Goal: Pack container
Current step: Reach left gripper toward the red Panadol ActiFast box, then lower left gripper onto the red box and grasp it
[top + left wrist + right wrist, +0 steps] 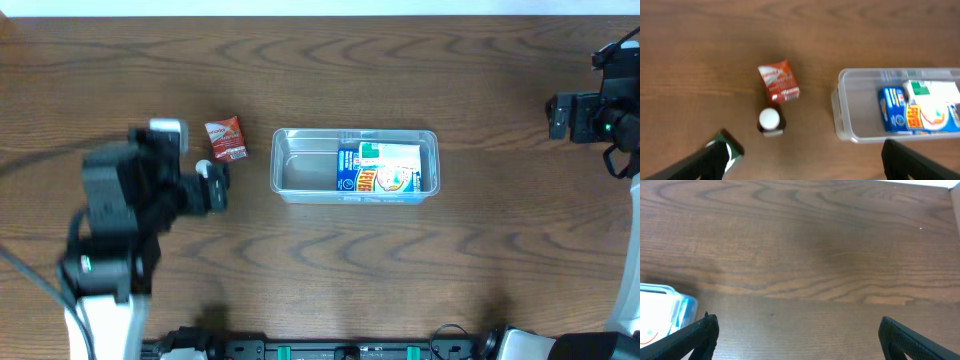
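Note:
The clear plastic container (300, 175) lies mid-table. Its right half holds blue and white packets (385, 168); its left half is bare. A red packet (226, 139) lies to its left. Just below that stands a small dark bottle with a white cap (204, 169). My left gripper (216, 187) is open and empty, high above the table. In the left wrist view the bottle (770, 121), the red packet (779, 81) and the container (845, 120) lie ahead of the open fingers (807, 162). My right gripper (554, 115) is open and empty at the far right.
A green and dark shape (729, 149) shows by a finger in the left wrist view; I cannot tell what it is. The right wrist view shows bare wooden table between the open fingers (800, 340), with a corner of the container (662, 305) at the left.

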Robot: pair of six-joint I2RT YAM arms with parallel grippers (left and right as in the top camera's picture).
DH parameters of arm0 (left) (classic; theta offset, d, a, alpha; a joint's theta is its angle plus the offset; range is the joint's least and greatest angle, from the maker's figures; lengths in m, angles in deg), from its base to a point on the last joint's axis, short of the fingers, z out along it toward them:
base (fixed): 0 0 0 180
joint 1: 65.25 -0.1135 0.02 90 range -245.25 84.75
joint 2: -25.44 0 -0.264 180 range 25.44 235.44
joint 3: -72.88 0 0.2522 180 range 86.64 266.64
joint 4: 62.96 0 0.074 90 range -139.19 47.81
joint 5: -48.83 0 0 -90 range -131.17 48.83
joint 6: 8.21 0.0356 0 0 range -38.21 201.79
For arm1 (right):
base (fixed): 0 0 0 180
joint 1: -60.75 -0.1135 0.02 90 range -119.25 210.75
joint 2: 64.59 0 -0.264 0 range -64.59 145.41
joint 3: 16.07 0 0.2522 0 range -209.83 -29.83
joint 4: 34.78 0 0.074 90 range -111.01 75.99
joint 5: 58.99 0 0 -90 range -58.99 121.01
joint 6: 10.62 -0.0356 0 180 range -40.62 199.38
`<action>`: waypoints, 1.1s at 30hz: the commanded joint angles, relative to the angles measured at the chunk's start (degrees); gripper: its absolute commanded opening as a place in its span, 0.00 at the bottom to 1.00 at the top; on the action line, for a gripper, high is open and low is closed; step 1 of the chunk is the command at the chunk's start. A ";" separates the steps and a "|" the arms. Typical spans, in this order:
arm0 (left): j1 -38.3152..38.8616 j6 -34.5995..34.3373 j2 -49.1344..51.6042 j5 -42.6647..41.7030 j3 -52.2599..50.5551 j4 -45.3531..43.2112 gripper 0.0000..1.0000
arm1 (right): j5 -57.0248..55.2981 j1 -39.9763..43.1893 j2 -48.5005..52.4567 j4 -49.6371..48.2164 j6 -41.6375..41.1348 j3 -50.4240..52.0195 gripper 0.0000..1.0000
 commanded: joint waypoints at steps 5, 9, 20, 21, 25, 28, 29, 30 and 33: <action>0.20 3.32 15.76 -7.28 12.79 -1.53 0.98 | 0.22 0.63 0.09 0.04 -0.79 -0.42 0.99; 0.17 1.55 23.10 -6.32 14.93 -5.92 0.98 | 0.22 0.63 0.09 0.04 -0.79 -0.42 0.99; 0.55 -0.04 42.42 -5.25 25.11 -5.27 0.98 | 0.22 0.63 0.09 0.04 -0.79 -0.42 0.99; 0.55 -0.11 43.30 -4.87 25.11 -5.27 0.98 | 0.22 0.63 0.09 0.04 -0.79 -0.42 0.99; 0.52 -5.97 45.55 2.95 25.07 -3.19 0.98 | 0.22 0.63 0.09 0.04 -0.79 -0.42 0.99; 0.50 -9.64 46.64 5.66 25.07 -0.63 0.99 | 0.22 0.63 0.09 0.04 -0.79 -0.42 0.99; 0.52 -10.58 47.08 5.66 25.07 0.00 0.99 | 0.22 0.63 0.09 0.04 -0.79 -0.42 0.99; 0.59 -11.26 47.67 5.44 25.07 0.68 0.99 | 0.22 0.63 0.09 0.04 -0.79 -0.42 0.99; 1.31 -11.17 49.66 5.07 25.03 1.49 0.99 | 0.22 0.63 0.09 0.04 -0.79 -0.42 0.99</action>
